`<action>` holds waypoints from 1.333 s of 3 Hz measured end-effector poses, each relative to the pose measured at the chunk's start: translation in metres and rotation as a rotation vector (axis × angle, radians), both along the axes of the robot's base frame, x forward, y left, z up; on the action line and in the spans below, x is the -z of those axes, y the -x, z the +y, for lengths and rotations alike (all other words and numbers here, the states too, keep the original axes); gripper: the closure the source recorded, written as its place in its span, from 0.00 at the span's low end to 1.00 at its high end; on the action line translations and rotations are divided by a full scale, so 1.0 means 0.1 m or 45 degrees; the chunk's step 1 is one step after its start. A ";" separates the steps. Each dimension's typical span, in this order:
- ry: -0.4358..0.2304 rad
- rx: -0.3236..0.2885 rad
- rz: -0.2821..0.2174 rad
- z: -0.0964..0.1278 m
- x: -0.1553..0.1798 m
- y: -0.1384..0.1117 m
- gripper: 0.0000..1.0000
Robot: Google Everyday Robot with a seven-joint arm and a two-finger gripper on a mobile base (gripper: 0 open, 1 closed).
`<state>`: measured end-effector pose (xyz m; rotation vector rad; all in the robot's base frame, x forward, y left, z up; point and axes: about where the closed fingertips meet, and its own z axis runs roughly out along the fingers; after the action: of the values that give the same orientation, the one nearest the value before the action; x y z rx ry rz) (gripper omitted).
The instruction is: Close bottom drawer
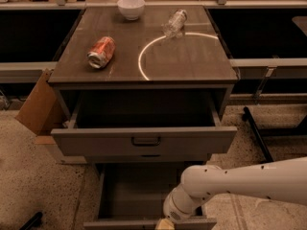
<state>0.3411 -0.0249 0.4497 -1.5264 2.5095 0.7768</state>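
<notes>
The bottom drawer (136, 193) is pulled far out at the foot of the cabinet, a deep grey box with its inside showing. Its front (120, 223) lies along the lower edge of the view. My gripper (164, 224) is at that front, right of its middle, and is mostly cut off by the frame edge. My white arm (240, 178) reaches in from the right, and its wrist covers the drawer's right front corner.
The wide top drawer (144, 140) is also pulled out above it. On the cabinet top (192, 61) are a white bowl (131, 7), an orange can (101, 51) on its side and a clear bottle (174, 23). A cardboard box (41, 107) stands on the left and a black bar (256, 133) lies on the right.
</notes>
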 end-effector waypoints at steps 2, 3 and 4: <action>0.078 0.069 -0.017 -0.08 0.67 0.00 0.24; 0.041 0.107 0.023 -0.17 1.05 0.02 0.47; -0.056 0.155 0.057 -0.34 1.60 -0.02 0.79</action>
<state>0.3436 -0.0594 0.2894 -1.3423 2.5703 0.8504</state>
